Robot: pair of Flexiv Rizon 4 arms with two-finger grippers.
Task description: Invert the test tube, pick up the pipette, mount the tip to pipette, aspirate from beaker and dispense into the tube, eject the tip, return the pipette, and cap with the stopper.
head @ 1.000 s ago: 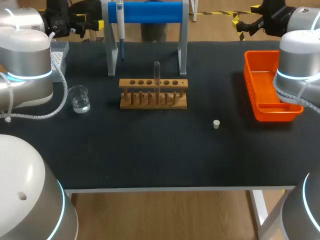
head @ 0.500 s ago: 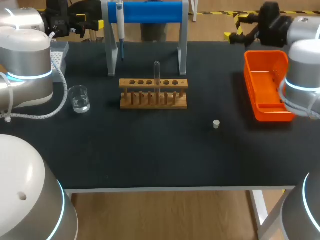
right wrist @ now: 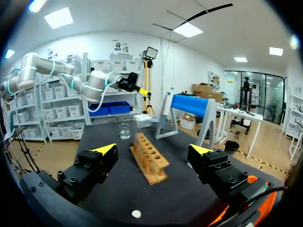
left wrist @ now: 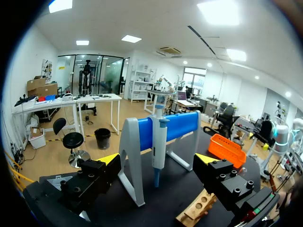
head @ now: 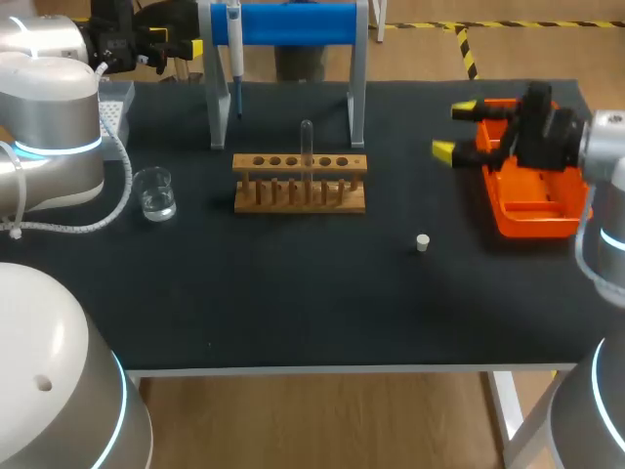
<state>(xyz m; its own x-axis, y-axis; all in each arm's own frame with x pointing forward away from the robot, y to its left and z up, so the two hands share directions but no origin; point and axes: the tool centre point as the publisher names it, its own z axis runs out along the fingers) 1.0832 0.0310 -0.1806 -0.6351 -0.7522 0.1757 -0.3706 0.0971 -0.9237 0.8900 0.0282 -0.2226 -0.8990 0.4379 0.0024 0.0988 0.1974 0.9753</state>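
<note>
Head view: right gripper [head: 457, 130] hovers at orange tray's [head: 535, 231] edge.
Its fingers stand apart, left gripper's [left wrist: 157, 160] too; test tube [head: 307, 145] stands in rack [head: 293, 162].

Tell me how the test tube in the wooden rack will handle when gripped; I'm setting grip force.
The test tube looks like clear thin glass, so probably fragile and slippery to grip. Slim and seemingly empty, it is likely light. Round, it would probably roll if laid on the table.

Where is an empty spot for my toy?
Biggest bare patch: the table's front, between the wooden rack and the near edge, with only the small stopper there. A smaller gap lies between beaker and rack. It's crowded around the pipette stand and by the orange tray, where the right gripper hangs.
</note>
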